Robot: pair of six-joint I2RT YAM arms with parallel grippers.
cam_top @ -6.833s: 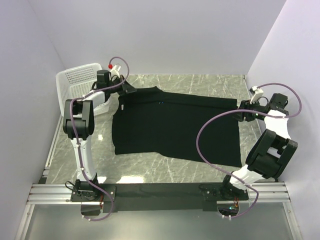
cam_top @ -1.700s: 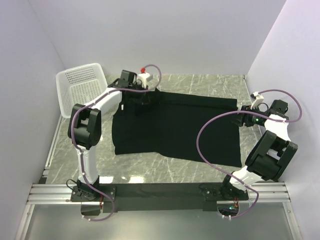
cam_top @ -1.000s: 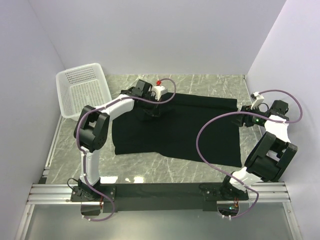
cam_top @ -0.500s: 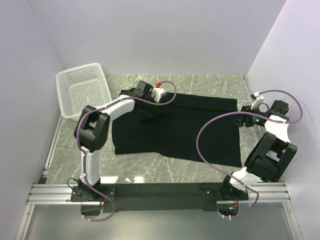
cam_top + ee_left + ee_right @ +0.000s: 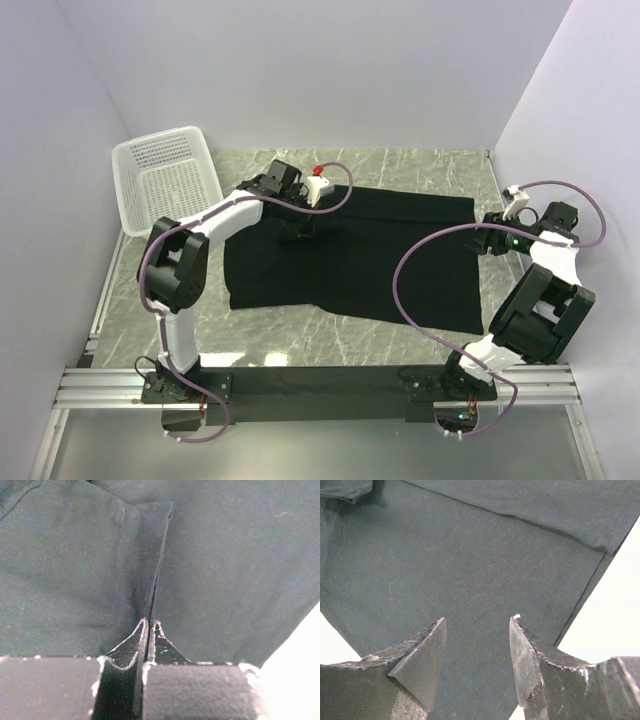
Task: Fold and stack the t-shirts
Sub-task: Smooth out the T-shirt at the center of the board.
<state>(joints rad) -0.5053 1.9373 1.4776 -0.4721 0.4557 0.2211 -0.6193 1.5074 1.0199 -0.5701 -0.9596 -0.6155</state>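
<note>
Table [image 5: 300,345]: one t-shirt [image 5: 360,255] spread flat across the centre. Mesh basket [image 5: 125,190] at 10 o'clock, in the table's far left corner, near the t-shirt's far left end. Left gripper [image 5: 298,232] on the t-shirt's 11 o'clock part, at a fold. Right gripper [image 5: 478,240] over its 3 o'clock edge.

Overhead wide; both wrist cams close above t-shirt [image 5: 380,262].

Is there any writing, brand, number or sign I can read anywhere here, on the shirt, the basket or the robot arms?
None can be read. The black t-shirt shows only plain cloth, the white basket bears no label, and the left arm and right arm show no lettering at this size.
</note>
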